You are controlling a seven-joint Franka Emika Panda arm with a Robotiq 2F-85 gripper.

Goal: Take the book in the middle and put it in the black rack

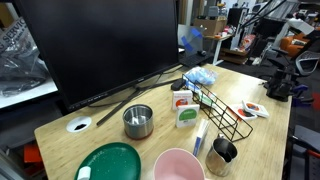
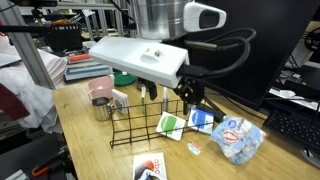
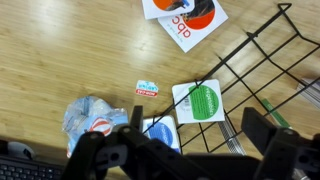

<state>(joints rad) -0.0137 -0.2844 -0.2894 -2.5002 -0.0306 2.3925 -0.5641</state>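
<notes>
Ahead of spread, empty hand — green-patch book in black rack; orange-circle booklet reads "abc".

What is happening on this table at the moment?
A robot arm hovers over the wooden table with its tool open and empty. Below it, the white book with the green patch sits in the black rack. A blue-marked booklet and a crumpled plastic bag are close by.
</notes>
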